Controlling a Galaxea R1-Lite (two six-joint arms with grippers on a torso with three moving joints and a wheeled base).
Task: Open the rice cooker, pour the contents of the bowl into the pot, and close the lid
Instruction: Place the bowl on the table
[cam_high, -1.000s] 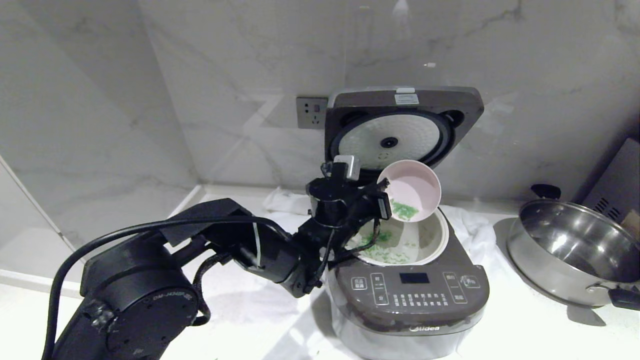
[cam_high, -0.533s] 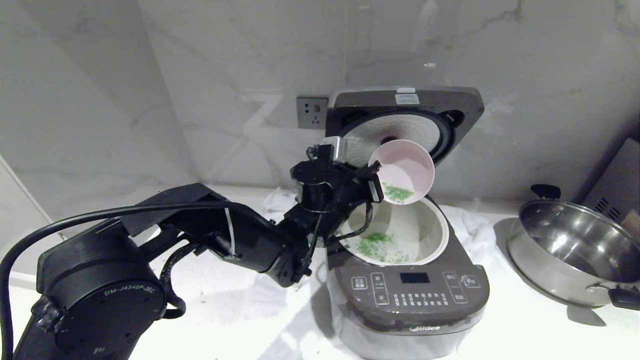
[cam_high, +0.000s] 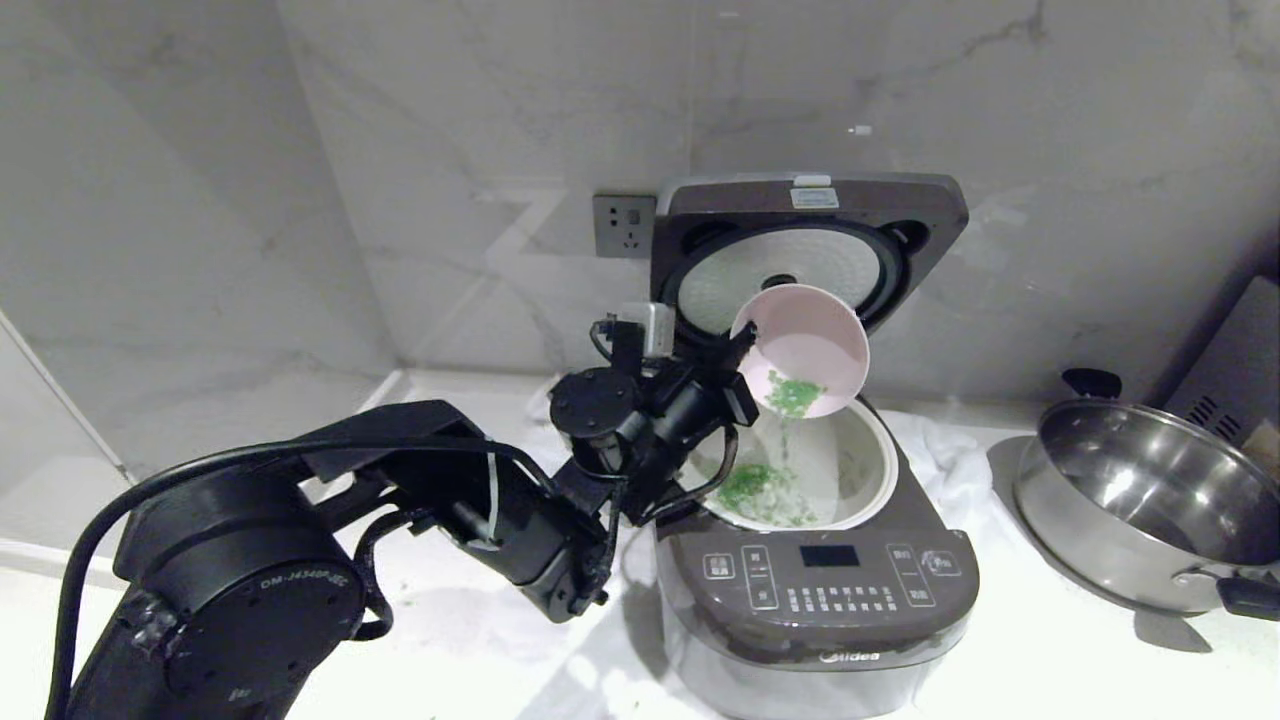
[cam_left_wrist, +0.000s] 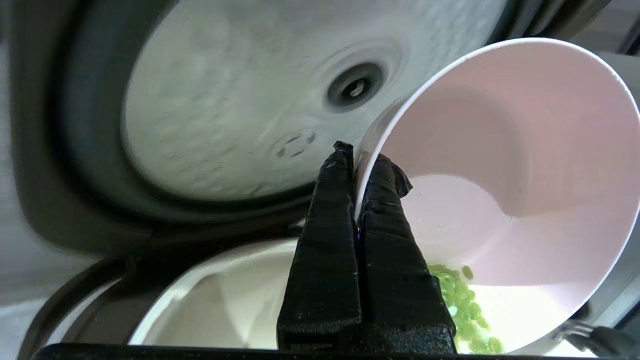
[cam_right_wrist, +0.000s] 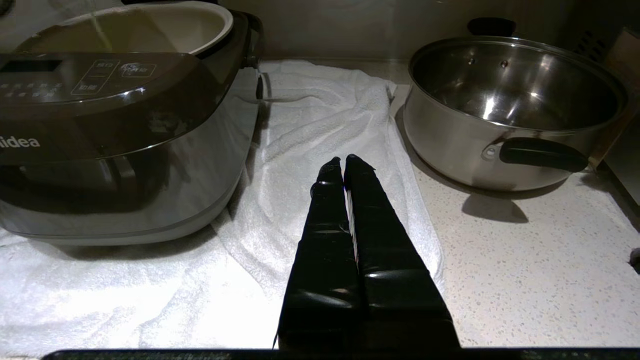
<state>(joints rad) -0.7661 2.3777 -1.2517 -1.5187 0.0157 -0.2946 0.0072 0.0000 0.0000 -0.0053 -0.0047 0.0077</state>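
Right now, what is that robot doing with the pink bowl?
It is pouring. The left gripper pinches the rim of the pink bowl and tips it over the open rice cooker. Green bits are sliding out, and many already lie in the white pot. The lid stands up behind. The right gripper is shut and waits over the white towel.

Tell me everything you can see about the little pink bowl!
The bowl is small, round and pale pink, smooth like plastic, with a thin whitish rim. It is tipped steeply over the open rice cooker, in front of the raised lid. The left gripper is shut on its rim, one finger inside and one outside. Green pieces cling near its low edge and are spilling into the pot below. Nothing else touches it.
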